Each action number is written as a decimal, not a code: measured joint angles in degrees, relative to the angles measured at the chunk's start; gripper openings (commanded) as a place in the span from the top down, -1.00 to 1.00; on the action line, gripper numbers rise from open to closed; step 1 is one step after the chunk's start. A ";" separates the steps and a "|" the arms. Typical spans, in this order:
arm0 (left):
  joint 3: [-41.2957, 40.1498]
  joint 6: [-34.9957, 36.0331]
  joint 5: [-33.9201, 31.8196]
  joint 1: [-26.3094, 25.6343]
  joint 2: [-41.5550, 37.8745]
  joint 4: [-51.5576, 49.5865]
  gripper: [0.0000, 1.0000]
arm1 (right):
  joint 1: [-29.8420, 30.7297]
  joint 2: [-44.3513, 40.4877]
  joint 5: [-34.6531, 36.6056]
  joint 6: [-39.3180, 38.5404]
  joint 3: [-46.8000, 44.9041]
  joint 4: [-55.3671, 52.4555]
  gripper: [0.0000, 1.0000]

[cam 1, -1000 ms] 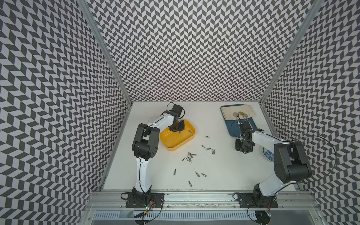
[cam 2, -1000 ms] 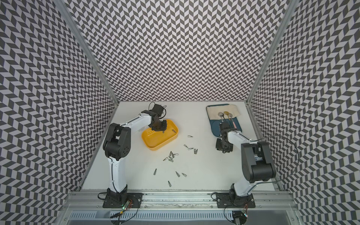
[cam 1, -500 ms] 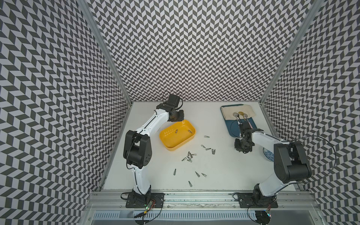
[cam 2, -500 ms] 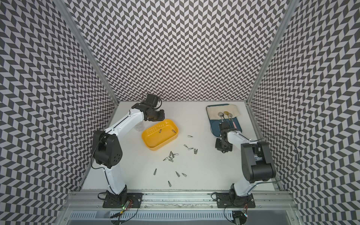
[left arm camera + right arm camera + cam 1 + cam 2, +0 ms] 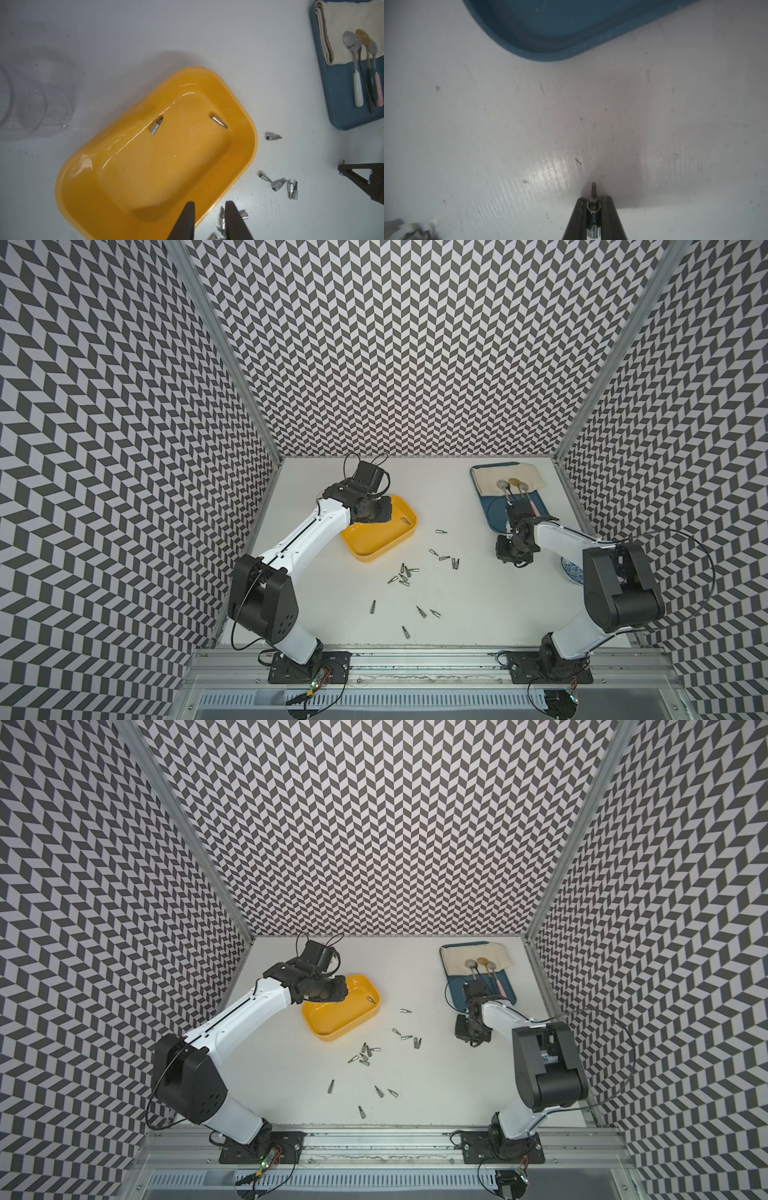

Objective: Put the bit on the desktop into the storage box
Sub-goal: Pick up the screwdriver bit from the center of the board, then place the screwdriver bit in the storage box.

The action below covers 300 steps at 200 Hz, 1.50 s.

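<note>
Now | grasp step: right claw [image 5: 593,199] pinching one bit [image 5: 593,188] down at the bench [image 5: 508,124], beside blue tray [image 5: 550,25] | left claw [image 5: 209,202] slightly spread, empty, over storage box [image 5: 251,141] | next: lift, carry across, release inside

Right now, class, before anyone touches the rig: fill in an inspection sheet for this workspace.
Surface: white desktop, scuffed, loose bits scattered.
Job's things: yellow storage box holds two bits.
Clutter: blue tray with cloth and spoons; glass cup; patterned dish.
Grippers: left gripper open, empty, over the box; right gripper shut on a bit.
Cables: black loops at left wrist; long cable off right arm.
Surroundings: chevron walls, aluminium rail.
</note>
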 measured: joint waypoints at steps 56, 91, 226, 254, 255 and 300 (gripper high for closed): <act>-12.74 -4.74 -1.29 -3.87 -12.24 -0.46 0.42 | 4.57 -0.02 -2.86 0.07 2.08 -2.49 1.00; -19.87 -9.14 -1.62 -6.36 -21.09 -1.40 0.42 | 11.50 2.69 -5.73 0.42 16.96 -7.89 1.00; -33.55 -18.29 -1.31 -7.26 -38.95 -7.04 0.41 | 30.45 36.50 -15.13 -1.49 69.77 -16.98 1.00; -35.50 -18.99 -1.33 -7.87 -39.04 -7.32 0.41 | 30.99 40.68 -15.54 -1.97 71.89 -17.07 1.00; -35.54 -19.02 -1.33 -7.89 -39.04 -7.30 0.41 | 30.99 40.76 -15.56 -1.97 71.93 -17.07 1.00; -39.78 -20.79 -1.22 -9.49 -39.04 -6.91 0.41 | 31.23 46.29 -15.43 -1.97 73.96 -16.55 1.00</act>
